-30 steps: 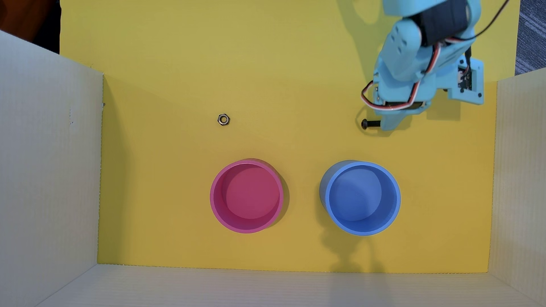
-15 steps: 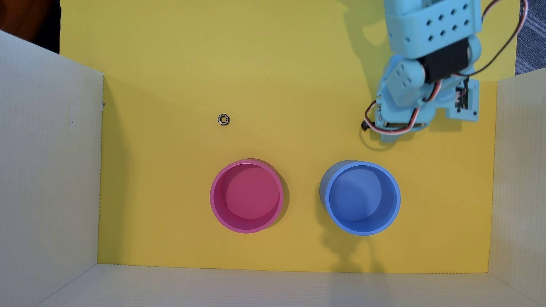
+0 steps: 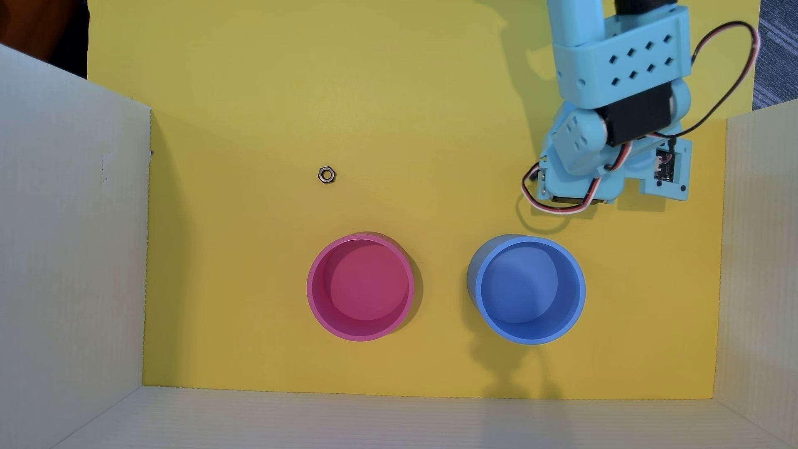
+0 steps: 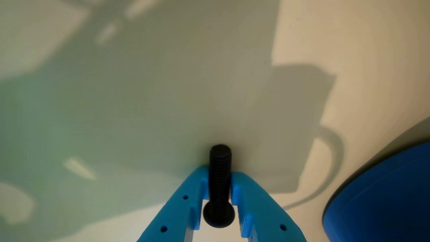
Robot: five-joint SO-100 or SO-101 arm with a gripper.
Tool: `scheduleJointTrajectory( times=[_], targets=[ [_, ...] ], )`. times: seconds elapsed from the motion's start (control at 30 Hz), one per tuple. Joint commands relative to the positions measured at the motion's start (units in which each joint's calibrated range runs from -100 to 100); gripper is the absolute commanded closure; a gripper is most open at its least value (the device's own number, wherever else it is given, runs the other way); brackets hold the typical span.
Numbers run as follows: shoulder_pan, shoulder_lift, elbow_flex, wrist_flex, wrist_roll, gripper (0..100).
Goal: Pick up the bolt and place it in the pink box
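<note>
Gripper: in the wrist view the gripper [image 4: 220,188] is seen closed on the bolt [image 4: 220,181], the two light-blue fingers [image 4: 188,205] pressed against the threaded shank from either side

Bolt: the black screw is held between the fingertips, its rounded head toward the camera and its threaded end pointing away over the surface; in the overhead view it is hidden under the arm [image 3: 613,108]

Blue container: a round blue container [image 3: 529,289] is seen just below the arm in the overhead view, nothing lying on its flat bottom; in the wrist view its wall [image 4: 386,198] fills the lower right corner, near the gripper but apart from it

Pink box: the pink box [image 3: 360,287] stands to the left of the blue container, well apart from it, and nothing is seen inside

Hex nut: a small silver-grey hex nut [image 3: 327,175] lies flat above the pink box, a little left of its middle

Edges: the yellow floor [image 3: 259,108] is bounded by white corrugated walls [image 3: 73,216] on the left, right and bottom of the overhead view

Open room: bare yellow floor lies between the blue container and the pink box, and between the blue container and the nut
</note>
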State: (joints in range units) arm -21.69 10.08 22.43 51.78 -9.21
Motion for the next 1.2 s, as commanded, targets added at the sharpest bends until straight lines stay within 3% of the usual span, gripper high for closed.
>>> scheduleJointTrajectory(
  times=[0.0,0.33,0.53,0.8,1.0,1.17],
  targets=[
    [0.4,0.0,-0.9,1.2,0.3,99],
    [0.4,-1.8,-1.8,1.3,0.2,99],
    [2.2,-12.0,-1.7,4.5,-0.1,99],
    [14.6,-26.0,-1.8,6.4,0.3,99],
    [22.6,-27.0,-1.9,5.4,0.4,99],
    [24.5,-26.8,-1.8,-1.0,0.4,99]
  ],
)
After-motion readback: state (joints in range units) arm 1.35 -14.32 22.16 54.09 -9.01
